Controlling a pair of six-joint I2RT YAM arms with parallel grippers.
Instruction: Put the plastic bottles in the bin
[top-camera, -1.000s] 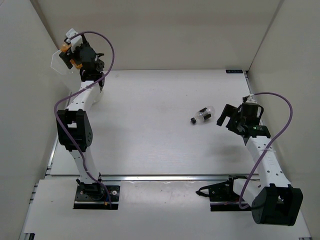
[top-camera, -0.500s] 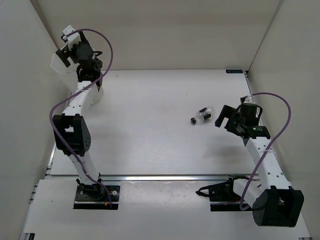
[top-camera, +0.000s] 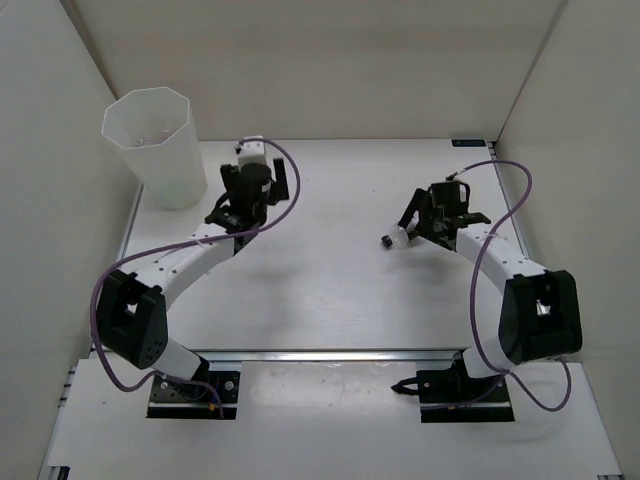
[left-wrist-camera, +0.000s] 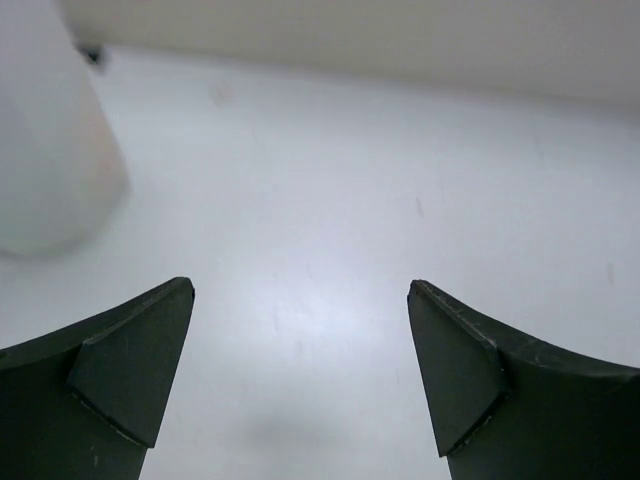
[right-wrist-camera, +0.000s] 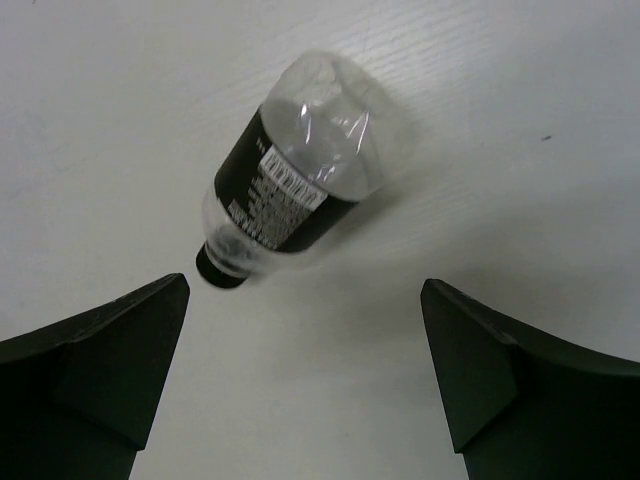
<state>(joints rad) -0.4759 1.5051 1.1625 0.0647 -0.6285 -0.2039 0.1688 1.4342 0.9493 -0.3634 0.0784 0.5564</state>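
A clear plastic bottle (right-wrist-camera: 290, 190) with a black label and black cap lies on its side on the white table, right of centre (top-camera: 397, 238). My right gripper (top-camera: 418, 232) is open just behind it. In the right wrist view the bottle lies just beyond the open fingertips of the right gripper (right-wrist-camera: 305, 285), cap toward the left finger, untouched. The bin (top-camera: 170, 170), tall, translucent white and faceted, stands at the back left; its contents cannot be made out. My left gripper (top-camera: 258, 172) is open and empty right of the bin, above bare table (left-wrist-camera: 300, 285). The bin's wall (left-wrist-camera: 50, 160) shows at left.
Pale walls enclose the table on the left, back and right. A small dark mark (top-camera: 470, 143) sits at the back right corner. Purple cables loop off both arms.
My left gripper, which let go of an orange bottle over the bin, has swung down and right and is now open and empty. My right gripper has moved left up to the black-labelled bottle.
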